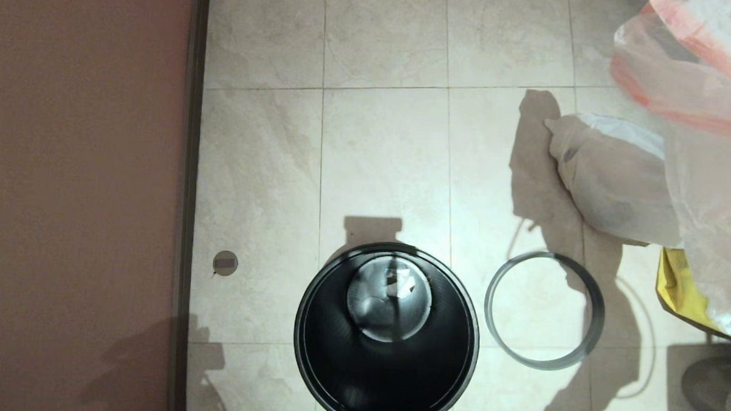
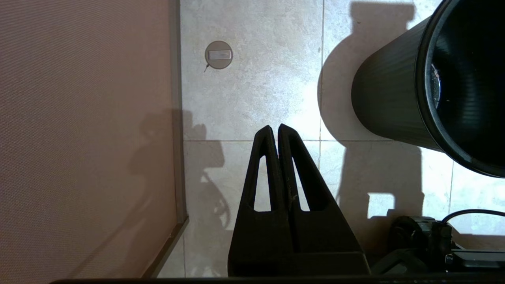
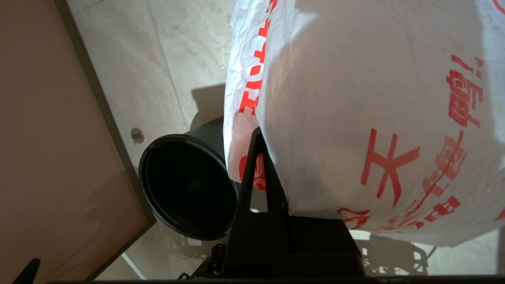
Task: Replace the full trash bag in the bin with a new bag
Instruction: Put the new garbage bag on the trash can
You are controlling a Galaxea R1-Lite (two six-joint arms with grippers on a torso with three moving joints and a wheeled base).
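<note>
My right end effector [image 3: 262, 157] is raised, its fingers pinched shut on the new bag [image 3: 375, 106], which drapes over them and hangs at my right. My left end effector [image 2: 275, 132] is parked high over the floor [image 1: 380, 139], closed on nothing. The bin [image 1: 386, 352] stands unlined, its grey hoop [image 1: 544, 309] lying beside it. Only my head view shows the full trash bag [image 1: 609, 183] beyond the hoop, partly behind the new bag.
</note>
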